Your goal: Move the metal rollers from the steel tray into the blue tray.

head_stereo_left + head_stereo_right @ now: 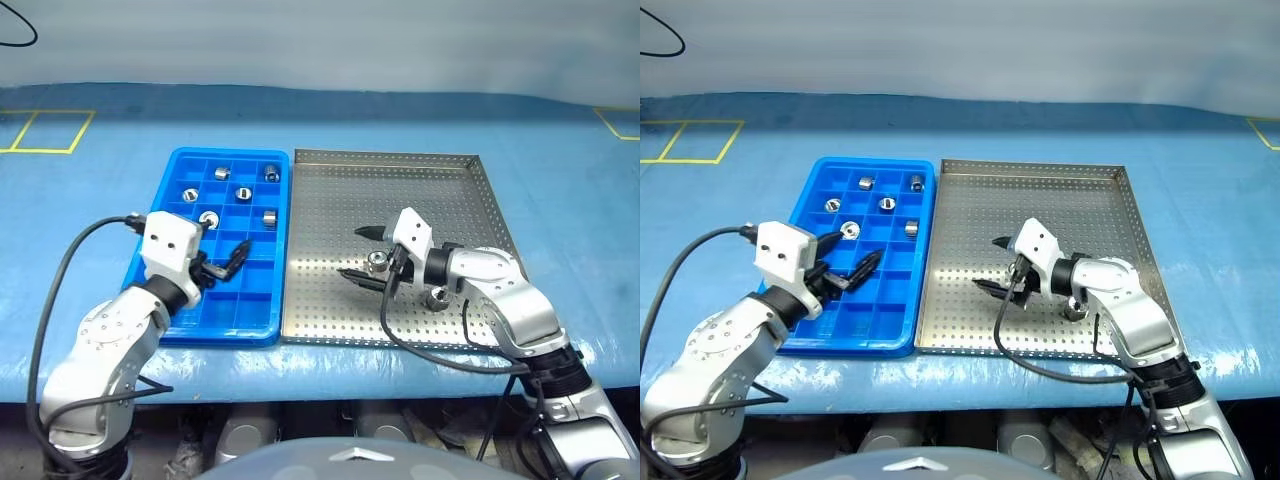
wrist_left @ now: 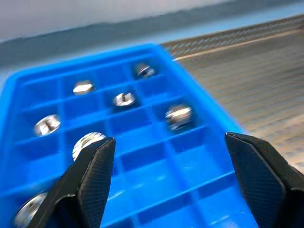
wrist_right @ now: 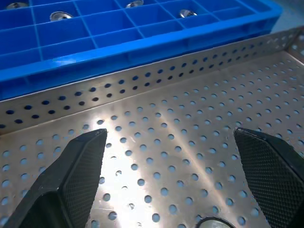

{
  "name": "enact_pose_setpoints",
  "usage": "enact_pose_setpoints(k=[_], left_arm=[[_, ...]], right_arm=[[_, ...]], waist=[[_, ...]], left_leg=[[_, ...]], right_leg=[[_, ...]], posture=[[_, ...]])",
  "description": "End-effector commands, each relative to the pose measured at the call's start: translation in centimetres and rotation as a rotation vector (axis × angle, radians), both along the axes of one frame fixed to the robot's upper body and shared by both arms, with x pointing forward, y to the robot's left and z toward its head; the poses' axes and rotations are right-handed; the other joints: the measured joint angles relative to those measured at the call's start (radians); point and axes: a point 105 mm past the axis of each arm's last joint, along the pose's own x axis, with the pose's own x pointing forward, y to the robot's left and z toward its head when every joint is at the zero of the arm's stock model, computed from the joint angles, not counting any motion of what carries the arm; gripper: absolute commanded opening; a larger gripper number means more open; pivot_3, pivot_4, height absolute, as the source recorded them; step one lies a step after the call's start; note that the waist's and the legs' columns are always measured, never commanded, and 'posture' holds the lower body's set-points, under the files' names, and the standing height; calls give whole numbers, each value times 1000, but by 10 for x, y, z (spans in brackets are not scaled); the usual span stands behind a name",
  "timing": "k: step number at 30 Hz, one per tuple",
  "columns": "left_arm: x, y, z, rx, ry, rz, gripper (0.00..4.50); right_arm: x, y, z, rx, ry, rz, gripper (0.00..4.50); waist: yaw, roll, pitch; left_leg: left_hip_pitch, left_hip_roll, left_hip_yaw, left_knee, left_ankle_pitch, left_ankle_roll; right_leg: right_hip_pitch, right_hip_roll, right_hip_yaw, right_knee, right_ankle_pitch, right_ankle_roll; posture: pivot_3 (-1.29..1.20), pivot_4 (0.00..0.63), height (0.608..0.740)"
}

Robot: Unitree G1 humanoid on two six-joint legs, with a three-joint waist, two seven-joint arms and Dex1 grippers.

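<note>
Seven metal rollers point(image 1: 243, 193) sit in the blue tray point(image 1: 170, 330), two wait in the steel tray point(image 1: 480, 200); both my left gripper point(image 1: 222, 262) and my right gripper point(image 1: 360, 252) are spread, empty.

Silver-grey arms, white wrist housings, black cables, black-fingered end effectors

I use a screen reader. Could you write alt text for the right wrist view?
Two open black fingers hover over the perforated steel tray, nothing between them. Behind its rim sits the blue tray, rollers in some compartments.
</note>
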Motion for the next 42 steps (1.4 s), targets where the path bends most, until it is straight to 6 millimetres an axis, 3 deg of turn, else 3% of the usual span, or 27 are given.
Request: enact_pose_setpoints(k=[1,7,19,22,28,37,42], left_arm=[[-5,-26,2,32,-37,-150,3995],[-6,-51,-9,70,-44,-324,3995],[-4,-48,-14,95,-47,-341,3995],[-4,-47,-15,100,-50,-333,4031],[-4,-42,-16,111,-54,-312,4031],[-7,-32,-13,102,-59,-272,4031],[-15,-11,-7,118,-57,-196,4031]], right_arm=[[9,-7,3,21,4,-57,4500],[7,-14,-9,-2,52,-95,4500],[10,-28,-32,-20,139,-195,4500],[13,-32,-36,-23,152,-227,3927],[14,-34,-38,-30,150,-247,1985],[18,-31,-28,-21,97,-254,1752],[22,-10,-5,37,33,-201,1752]], waist=[[-1,0,0],[-4,0,0],[-14,0,0],[-15,0,0],[-15,0,0],[-15,0,0],[-24,1,1]], left_leg=[[0,0,0,0,0,0],[0,0,1,0,0,1],[0,1,2,0,-1,2],[0,1,1,0,-1,2],[0,1,1,0,-1,2],[0,1,1,0,-1,2],[0,2,2,0,-1,1]], right_leg=[[0,0,0,0,0,0],[0,1,1,0,0,0],[0,2,1,0,0,0],[0,2,1,0,0,1],[0,2,1,0,0,1],[0,2,1,0,0,1],[-1,3,1,0,2,4]], posture=[[-41,150,740],[-64,150,740],[-81,150,740],[-81,150,740],[-74,150,740],[-74,150,740],[-43,150,740]])
